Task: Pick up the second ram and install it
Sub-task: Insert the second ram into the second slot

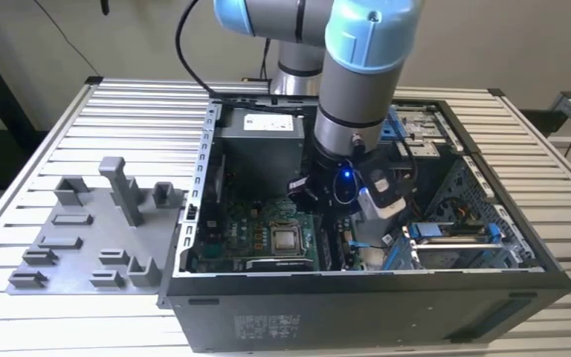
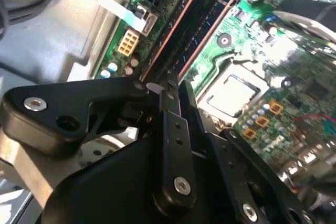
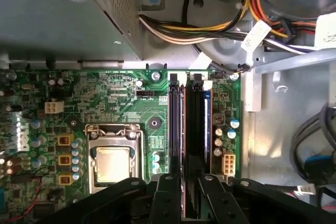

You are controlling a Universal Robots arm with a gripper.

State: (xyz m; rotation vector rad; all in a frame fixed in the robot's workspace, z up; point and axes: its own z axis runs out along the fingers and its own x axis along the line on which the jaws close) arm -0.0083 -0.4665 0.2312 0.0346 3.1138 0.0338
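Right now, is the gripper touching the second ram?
Cannot tell. In the first wrist view the gripper overlaps the second ram at the slot, hiding any contact or gap.

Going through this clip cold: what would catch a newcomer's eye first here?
First, the arm plunging into the open computer case on the slatted table, its gripper low over the green motherboard. Under it, the second ram sits in the memory slots beside the silver processor. On the exterior view's left, the grey holder tray lies on the table.
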